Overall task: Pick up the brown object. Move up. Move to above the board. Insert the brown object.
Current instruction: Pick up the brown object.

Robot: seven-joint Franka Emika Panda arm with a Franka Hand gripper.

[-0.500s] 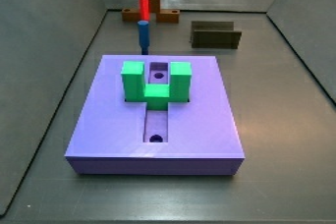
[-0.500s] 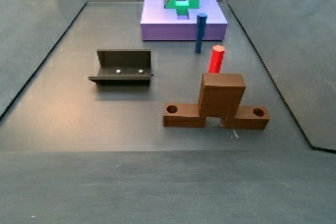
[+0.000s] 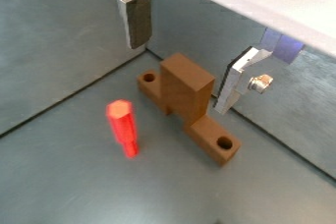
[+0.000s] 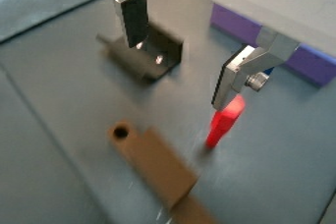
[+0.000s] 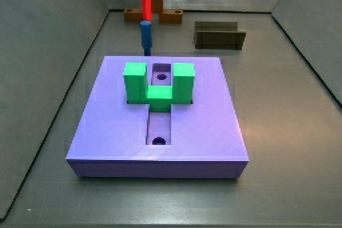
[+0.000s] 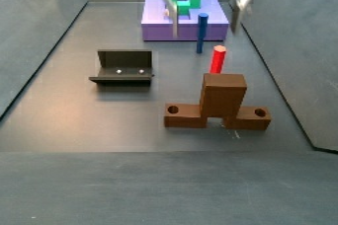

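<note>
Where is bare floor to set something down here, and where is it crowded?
Bare floor lies left of the board and before the brown object. Crowded: red and blue pegs stand behind it. The open claw hangs above it, empty.

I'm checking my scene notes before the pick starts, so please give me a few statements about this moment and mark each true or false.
1. The tool is open, with nothing between its fingers. True.
2. The brown object is already inserted in the board. False: it lies on the floor, apart from the board.
3. A green U-shaped block sits on the board. True.
4. The red and blue pegs lie flat on the floor. False: they stand upright.
5. The dark U-shaped block rests on top of the board. False: it sits on the floor, off the board.
</note>
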